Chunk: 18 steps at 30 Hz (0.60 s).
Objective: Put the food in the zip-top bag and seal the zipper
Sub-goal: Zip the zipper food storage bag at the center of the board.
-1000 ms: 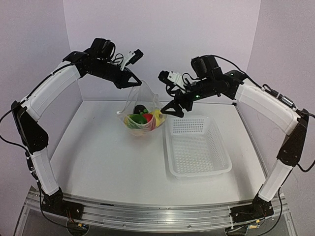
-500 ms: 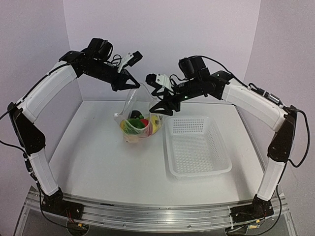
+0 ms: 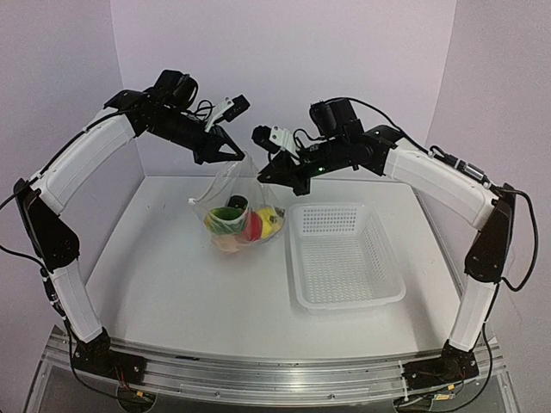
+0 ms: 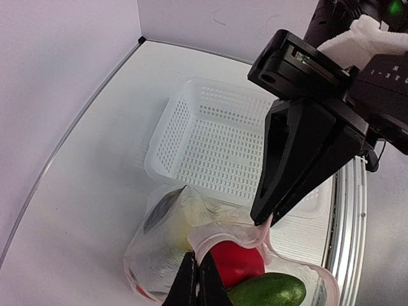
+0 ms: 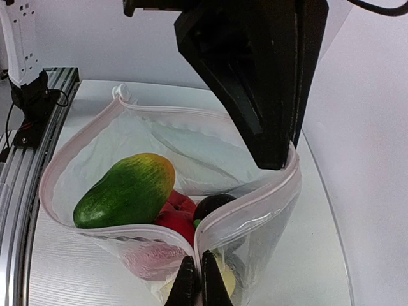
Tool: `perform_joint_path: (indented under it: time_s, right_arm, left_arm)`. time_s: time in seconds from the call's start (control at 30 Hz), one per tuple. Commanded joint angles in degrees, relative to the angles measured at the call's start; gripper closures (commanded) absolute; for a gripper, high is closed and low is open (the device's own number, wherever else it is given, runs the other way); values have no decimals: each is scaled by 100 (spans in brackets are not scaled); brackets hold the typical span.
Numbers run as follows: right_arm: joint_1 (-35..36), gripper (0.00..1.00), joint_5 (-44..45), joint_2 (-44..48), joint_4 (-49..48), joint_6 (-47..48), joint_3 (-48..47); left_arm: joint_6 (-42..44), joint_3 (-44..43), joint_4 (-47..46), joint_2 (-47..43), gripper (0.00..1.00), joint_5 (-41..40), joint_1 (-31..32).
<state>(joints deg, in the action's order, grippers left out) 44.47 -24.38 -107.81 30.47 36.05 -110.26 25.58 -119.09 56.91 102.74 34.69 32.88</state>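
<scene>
Black left gripper [image 3: 244, 157] & right gripper [image 3: 265, 177] are each clamped shut on mouth rim of zip-top bag [image 3: 231, 194], hung b/w them over table [image 3: 164, 275], far middle. Basket [image 3: 344, 258] is set just right, apart. Zipper [image 5: 245, 208] is unsealed, mouth gaping. Food [image 3: 245, 224] is inside, mango [image 5: 124, 190] uppermost; lower pcs blurred.

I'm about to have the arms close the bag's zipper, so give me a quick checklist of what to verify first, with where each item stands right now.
1. Left gripper shut on the mouth edge of the zip-top bag: ok.
2. Right gripper shut on the same edge, a short way along: ok.
3. Food inside the bag: ok. None shows in the white basket.
4. Zipper pressed together: not ok. The mouth gapes in a wide loop.
5. Food clear of the zipper line: ok. It sits below the rim.
6. Bag bottom supported by the table: cannot tell.
</scene>
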Motion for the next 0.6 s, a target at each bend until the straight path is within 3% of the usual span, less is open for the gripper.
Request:
perform_joint_path:
  time_s: [0.0, 0.27, 0.33, 0.47, 0.57]
  right_arm:
    - [36, 100, 29, -21, -190, -445, -123]
    - [-24, 100, 538, -17, -210, -1602, -68]
    - [-38, 100, 673, -21, -224, -1844, 10]
    - [-49, 100, 891, -51, -268, -2245, 131]
    - [-64, 100, 1038, -47, -320, -2480, 172]
  left_arm:
    - [39, -143, -147, -295, 100, 259, 2]
    - [-52, 141, -339, -423, 100, -138, -7]
    - [-89, 232, -383, -450, 96, -208, -13]
    - [-168, 270, -456, -454, 67, -352, -10]
    - [-234, -66, -269, -412, 35, -201, -12]
